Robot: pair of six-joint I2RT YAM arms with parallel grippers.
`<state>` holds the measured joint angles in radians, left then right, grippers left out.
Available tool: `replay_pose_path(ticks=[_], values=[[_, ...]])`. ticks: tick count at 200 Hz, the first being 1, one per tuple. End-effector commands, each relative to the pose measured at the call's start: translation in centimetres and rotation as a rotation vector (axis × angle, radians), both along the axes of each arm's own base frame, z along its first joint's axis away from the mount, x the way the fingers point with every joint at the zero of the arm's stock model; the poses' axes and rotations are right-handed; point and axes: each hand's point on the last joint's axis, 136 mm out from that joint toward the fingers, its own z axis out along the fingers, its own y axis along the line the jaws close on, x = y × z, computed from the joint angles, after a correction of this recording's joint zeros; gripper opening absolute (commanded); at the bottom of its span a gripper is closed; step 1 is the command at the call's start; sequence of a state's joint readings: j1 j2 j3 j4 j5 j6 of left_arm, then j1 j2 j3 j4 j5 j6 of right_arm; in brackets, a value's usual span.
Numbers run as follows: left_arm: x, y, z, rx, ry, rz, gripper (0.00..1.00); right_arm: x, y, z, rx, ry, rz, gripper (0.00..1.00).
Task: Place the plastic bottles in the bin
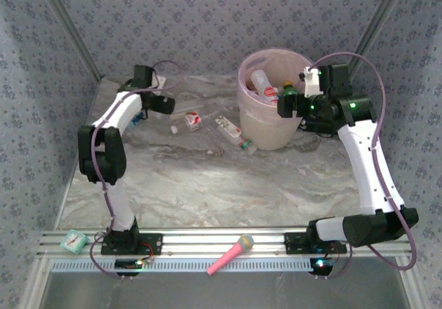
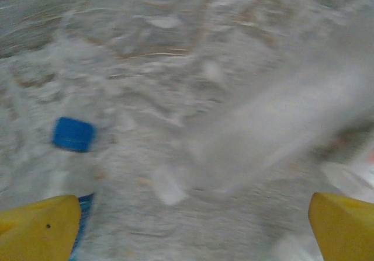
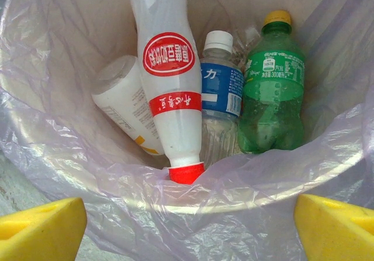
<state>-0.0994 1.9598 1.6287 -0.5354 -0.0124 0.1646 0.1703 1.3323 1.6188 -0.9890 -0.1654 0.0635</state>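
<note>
Starting at the near rail, one finds a pink toy microphone [image 1: 231, 254] and a small teal clock [image 1: 74, 240], well apart from the work. Further in, the left gripper [image 2: 193, 232] hangs low over the marble table [image 1: 207, 184] with its yellow fingers spread wide and nothing between them; a clear bottle with a blue cap [image 2: 73, 134] lies just beside the finger at the left of the wrist view, not centred in the gap. I judge a risk here: on closing from this place, the finger may push the round bottle so it rolls away, or the pads may catch only the slippery cap end. A few more small bottles [image 1: 228, 128] lie on the table near the bin [image 1: 266, 133]. At the far side, the right gripper [image 3: 190, 226] is open and empty above the rim, where its fingers could snag the thin pink liner [image 3: 70, 173]. Inside lie a white bottle with red label and red cap [image 3: 172, 97], a blue-labelled one [image 3: 221, 91], a green one with yellow cap [image 3: 274, 86] and a plain white one [image 3: 123, 103].
</note>
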Motion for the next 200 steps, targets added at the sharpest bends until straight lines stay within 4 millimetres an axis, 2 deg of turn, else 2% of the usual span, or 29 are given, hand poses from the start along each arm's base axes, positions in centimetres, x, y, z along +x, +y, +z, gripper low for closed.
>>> replay_pose_path(ticks=[1, 43, 78, 86, 121, 157, 200], values=[[0.0, 3.8, -1.2, -0.015, 0.068, 0.091, 1.00, -0.3, -0.2, 0.5, 0.013, -0.017, -0.009, 0.93], [0.8, 7.7, -3.8, -0.035, 0.125, 0.145, 1.00, -0.1, -0.3, 0.2, 0.007, -0.013, -0.012, 0.93], [1.5, 7.9, -5.9, -0.063, 0.175, 0.130, 1.00, 0.0, -0.5, 0.2, 0.004, -0.015, -0.020, 0.93], [1.0, 8.1, -6.6, -0.053, 0.209, 0.137, 1.00, 0.1, -0.5, 0.2, 0.003, -0.013, -0.022, 0.93], [0.9, 9.4, -7.7, -0.041, 0.226, 0.209, 0.99, 0.0, -0.6, 0.0, -0.004, -0.011, -0.025, 0.93], [0.9, 10.7, -8.2, 0.001, 0.231, 0.267, 0.85, 0.0, -0.5, 0.2, 0.001, -0.017, -0.020, 0.93], [1.1, 11.1, -8.0, -0.004, 0.221, 0.313, 0.66, -0.3, -0.4, 0.3, 0.003, -0.022, -0.014, 0.93]])
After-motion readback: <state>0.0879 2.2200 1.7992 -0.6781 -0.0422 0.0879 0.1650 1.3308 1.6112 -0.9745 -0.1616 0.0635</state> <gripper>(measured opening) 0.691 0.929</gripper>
